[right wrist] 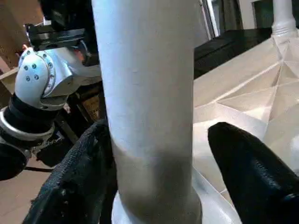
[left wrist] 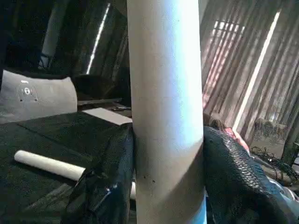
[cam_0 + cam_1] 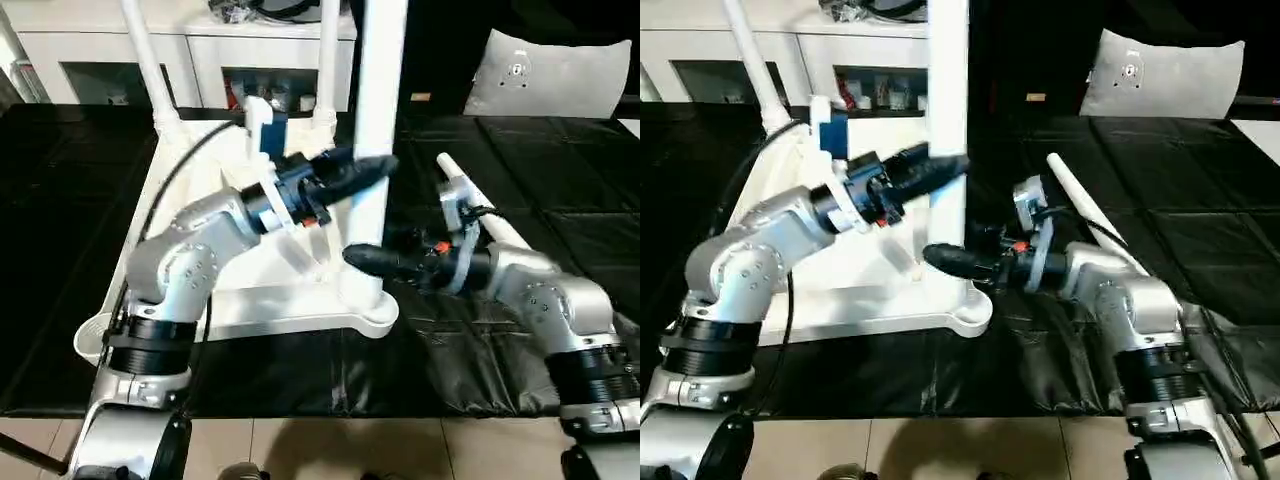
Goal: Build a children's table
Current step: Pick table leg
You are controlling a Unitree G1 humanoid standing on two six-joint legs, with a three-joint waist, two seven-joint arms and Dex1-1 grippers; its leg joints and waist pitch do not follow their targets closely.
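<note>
Inverted table top [image 3: 250, 300] on black mat [image 3: 560, 230], upright leg [image 3: 375, 110] in its near corner socket. Left gripper [image 2: 168, 186] clamped on this leg; right gripper [image 1: 154, 186] straddles its base, one finger [image 1: 252, 168] apart. Loose leg [image 3: 1090, 215] lies beside; grey cushion [image 3: 1165, 75] behind.

Table top [image 3: 250, 300]: white plastic, ribbed underside w/ smooth satin sheen. Upright leg [image 3: 378, 120]: same smooth white plastic, lightly glossy; close up it is showing small specks. Loose leg [image 3: 1090, 215]: white, smooth. Left gripper [image 3: 375, 168] fingers [image 2: 238, 182]: black, w/ rough mesh-like texture. Forearms [image 3: 190, 260]: brushed silver metal. Floor mat [image 3: 560, 230]: black, glossy sheet, wrinkling near front edge. Cushion [image 3: 560, 75]: grey matt cloth.
</note>
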